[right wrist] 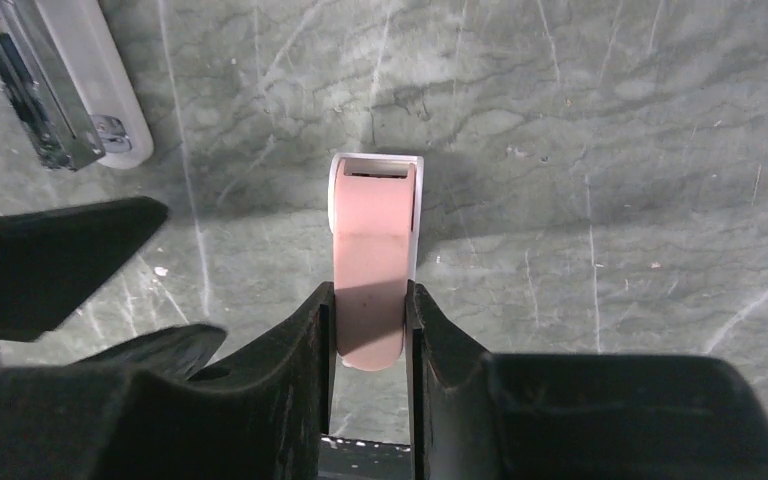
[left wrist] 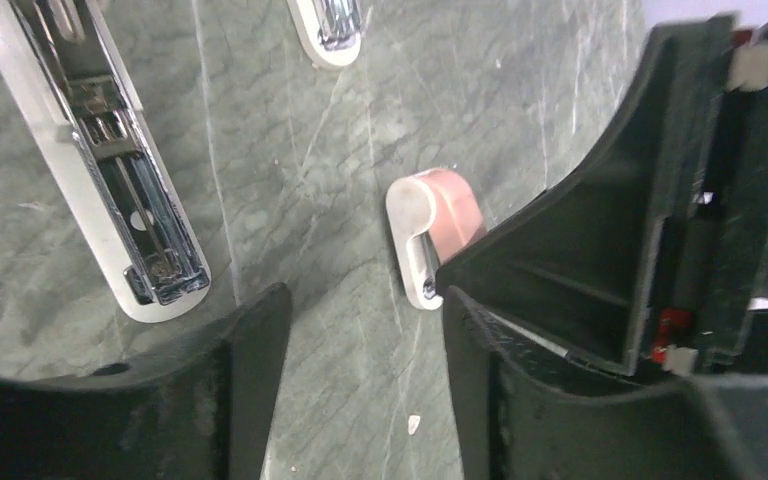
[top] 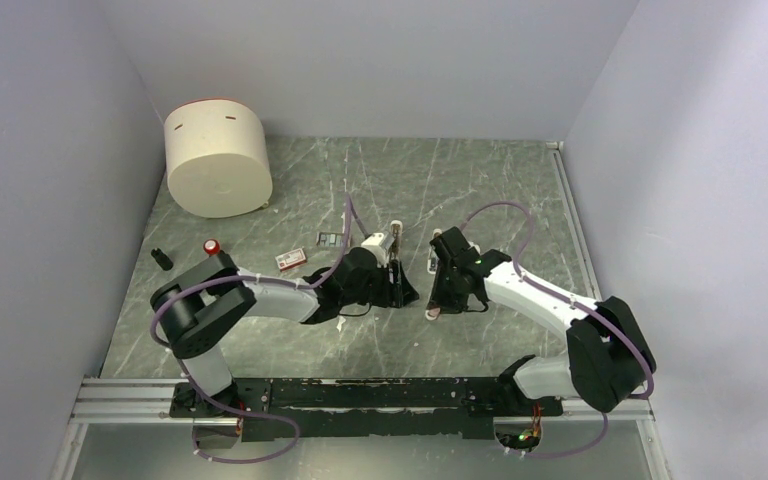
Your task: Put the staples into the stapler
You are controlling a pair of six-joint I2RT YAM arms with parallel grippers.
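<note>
The stapler is a slim white bar lying on the green marble table with its chrome channel facing up; it also shows in the top view and the right wrist view. My left gripper hangs open just right of it with nothing held between its fingers. My right gripper is shut on a pink stubby piece that rests on the table. In the top view both grippers, left and right, sit close together. The red-and-white staples box and a dark grey staple block lie left of them.
A short white piece with chrome lies beyond the pink one. A large cream cylinder stands at the back left. A red-capped item and a small black item lie at the left. Grey walls enclose the table.
</note>
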